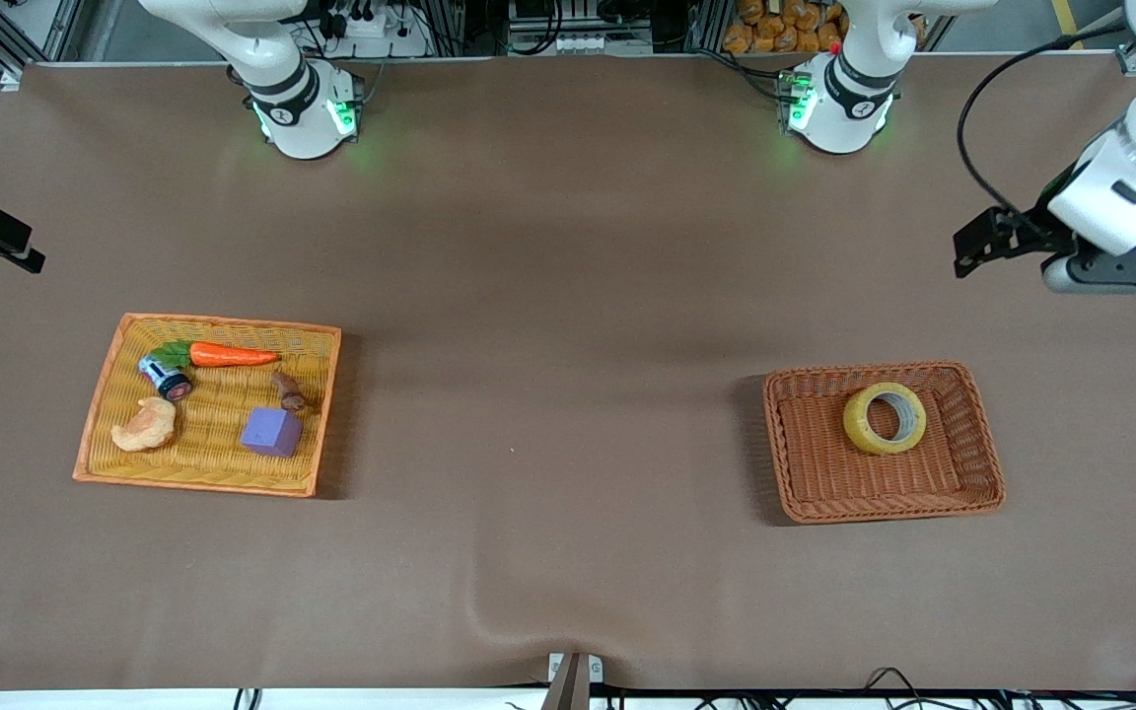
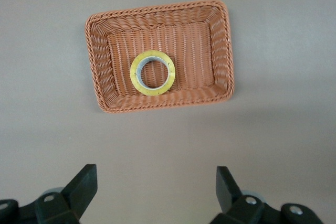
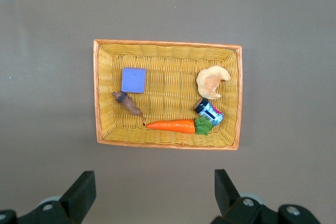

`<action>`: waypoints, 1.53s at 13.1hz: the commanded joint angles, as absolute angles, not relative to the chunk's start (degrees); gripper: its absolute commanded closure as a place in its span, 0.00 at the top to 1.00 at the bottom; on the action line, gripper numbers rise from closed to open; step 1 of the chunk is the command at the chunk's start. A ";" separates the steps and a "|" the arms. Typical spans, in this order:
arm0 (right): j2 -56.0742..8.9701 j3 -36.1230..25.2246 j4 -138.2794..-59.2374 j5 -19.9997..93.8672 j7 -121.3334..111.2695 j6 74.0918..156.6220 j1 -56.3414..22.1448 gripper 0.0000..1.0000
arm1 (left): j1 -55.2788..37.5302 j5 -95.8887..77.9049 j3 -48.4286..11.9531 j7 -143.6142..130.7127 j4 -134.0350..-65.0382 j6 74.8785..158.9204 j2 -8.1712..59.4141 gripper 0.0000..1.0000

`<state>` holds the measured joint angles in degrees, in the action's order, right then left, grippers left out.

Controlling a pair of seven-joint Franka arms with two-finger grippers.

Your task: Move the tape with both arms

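Observation:
The tape (image 1: pixel 857 422), a yellowish roll with a grey core, lies flat in a brown wicker basket (image 1: pixel 884 509) toward the left arm's end of the table. In the left wrist view the tape (image 2: pixel 135 73) and its basket (image 2: pixel 163 104) sit well below. My left gripper (image 1: pixel 982 247) hangs high over the table top at that end, and the left gripper (image 2: pixel 156 182) is open and empty. My right gripper (image 1: pixel 6 242) hangs high over the other end. The right gripper (image 3: pixel 155 182) is open too, holding nothing.
An orange-yellow basket (image 1: pixel 203 483) toward the right arm's end holds a carrot (image 1: pixel 233 355), a purple cube (image 1: pixel 272 431), a croissant toy (image 1: pixel 146 426), a small can (image 1: pixel 166 377) and a brown piece (image 1: pixel 288 391). Brown cloth covers the table between the baskets.

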<state>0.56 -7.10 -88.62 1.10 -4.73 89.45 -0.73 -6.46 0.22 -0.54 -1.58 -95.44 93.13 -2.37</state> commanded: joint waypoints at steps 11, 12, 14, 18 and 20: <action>-0.09 -6.33 -87.36 1.41 -5.10 88.86 0.53 1.00 | -5.27 -0.44 0.35 1.58 -86.57 82.09 -2.02 1.00; -0.09 -6.33 -87.36 1.23 -5.10 88.86 0.44 1.00 | -5.27 -0.44 0.53 1.58 -86.57 82.09 -1.93 1.00; -0.09 -6.33 -87.36 1.23 -5.18 88.77 0.44 1.00 | -5.27 -0.44 0.09 1.41 -86.40 82.18 -2.11 1.00; -0.09 -6.33 -87.54 1.14 -5.27 88.42 0.44 1.00 | -5.36 -0.44 -0.09 1.32 -86.13 82.09 -3.60 1.00; -0.09 -6.33 -87.54 1.14 -5.27 88.42 0.53 1.00 | -5.36 -0.35 -0.09 1.58 -86.31 82.09 -3.78 1.00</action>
